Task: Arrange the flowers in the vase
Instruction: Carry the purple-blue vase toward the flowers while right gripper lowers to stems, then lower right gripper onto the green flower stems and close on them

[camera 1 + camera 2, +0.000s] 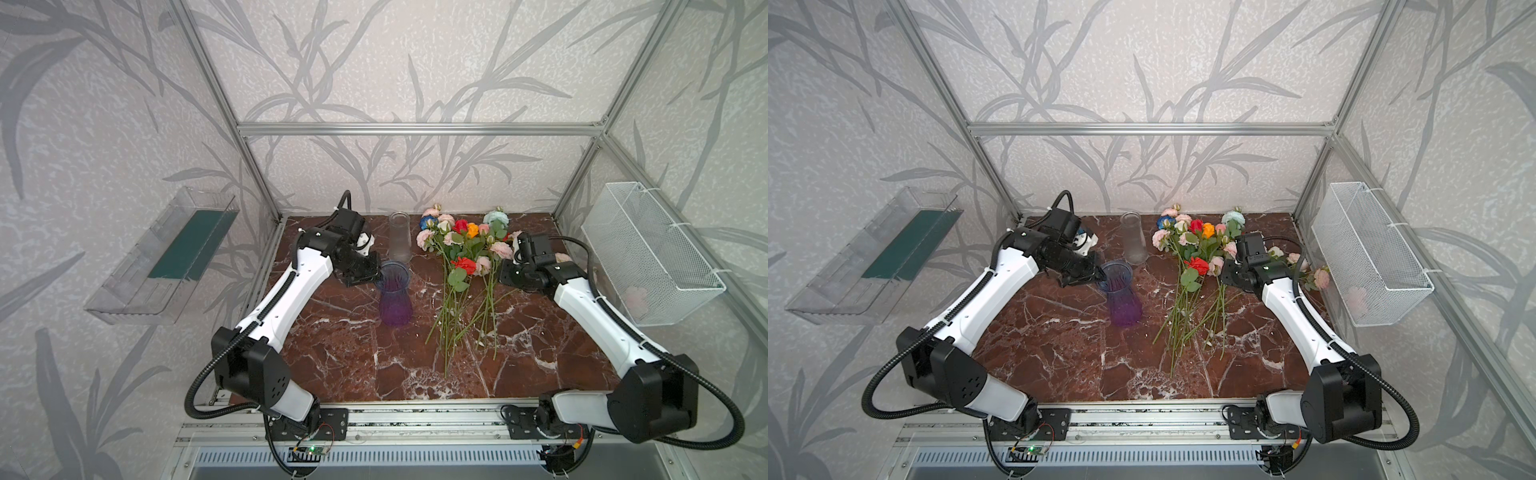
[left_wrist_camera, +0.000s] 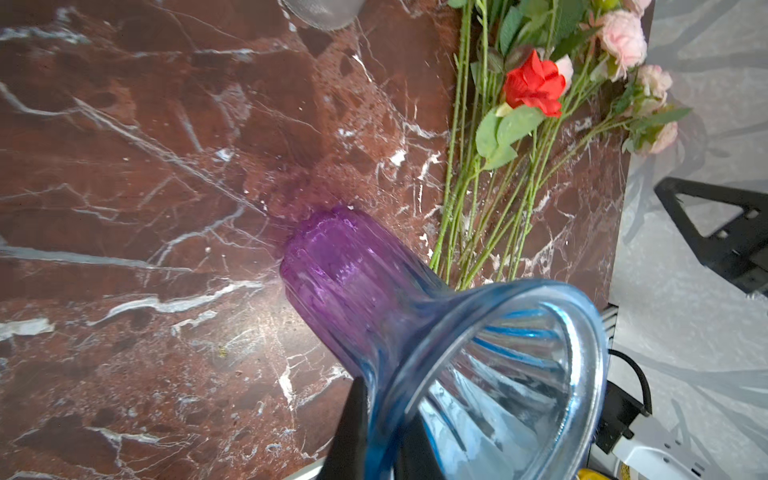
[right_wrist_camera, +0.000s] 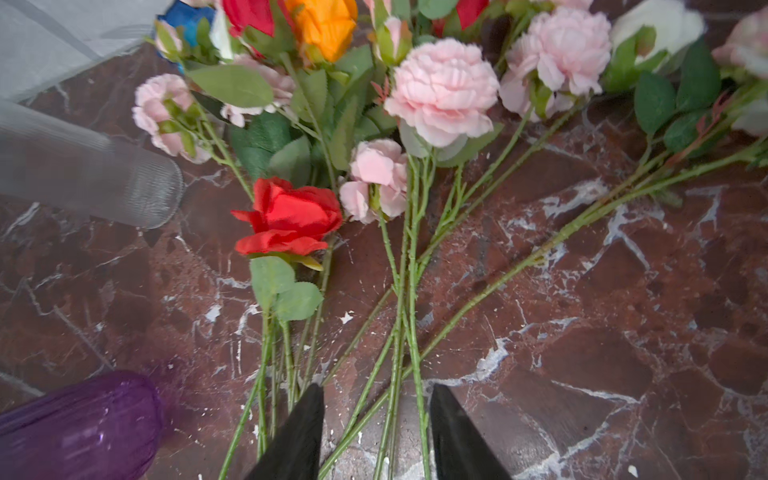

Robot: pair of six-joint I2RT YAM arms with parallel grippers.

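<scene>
The left tool [image 2: 382,432] is pinched tight on the flared rim of the blue-and-purple ribbed glass vase [image 1: 395,297], which stands on the red-brown marble counter [image 1: 353,365]. Near it lie the artificial long-stemmed flowers [image 1: 464,264] (pink mostly). The right tool [image 3: 375,392] hangs partly open astride their stems.

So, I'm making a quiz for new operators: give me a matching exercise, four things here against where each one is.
Things: 1 purple vase; 2 clear vase; 3 flowers; 4 white wire basket.
Places: A lying on the marble table; B hung at the right side, off the table; C gripped at its rim by the left pincer; D standing free near the back.
Pairs: 1-C, 2-D, 3-A, 4-B.
</scene>
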